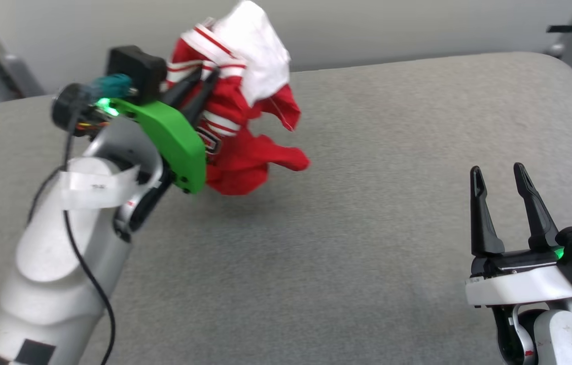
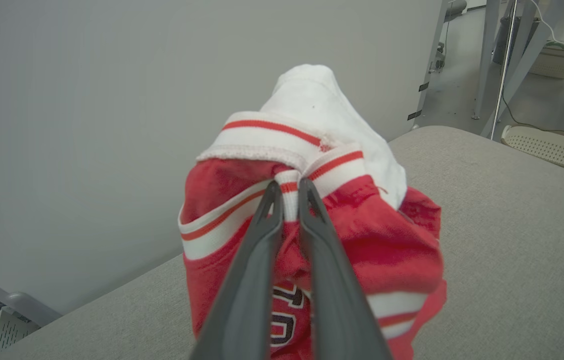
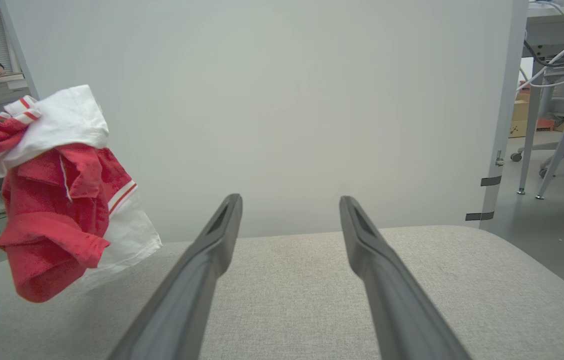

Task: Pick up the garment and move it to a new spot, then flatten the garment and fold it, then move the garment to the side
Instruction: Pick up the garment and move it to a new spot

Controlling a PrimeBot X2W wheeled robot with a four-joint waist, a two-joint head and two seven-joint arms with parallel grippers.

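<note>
the left gripper (image 1: pixel 207 72) has its two fingers pressed together on the striped collar trim of the garment (image 1: pixel 233 121), which hangs as a bunch in the upper left of the head view, seemingly clear of the grey padded surface (image 1: pixel 367 228) with a faint shadow under it. the step in hand looks like the first one: the garment is picked up and on its way to a new spot. next it likely needs lowering onto open surface, a release, then both grippers finding edges to spread it. the right gripper (image 1: pixel 498 170) waits at the lower right, fingers well apart and holding nothing. the bundle's long axis runs roughly top to bottom of the frame, white sleeve uppermost, red folds pointing down, part of the lettering facing the left wrist camera.
</note>
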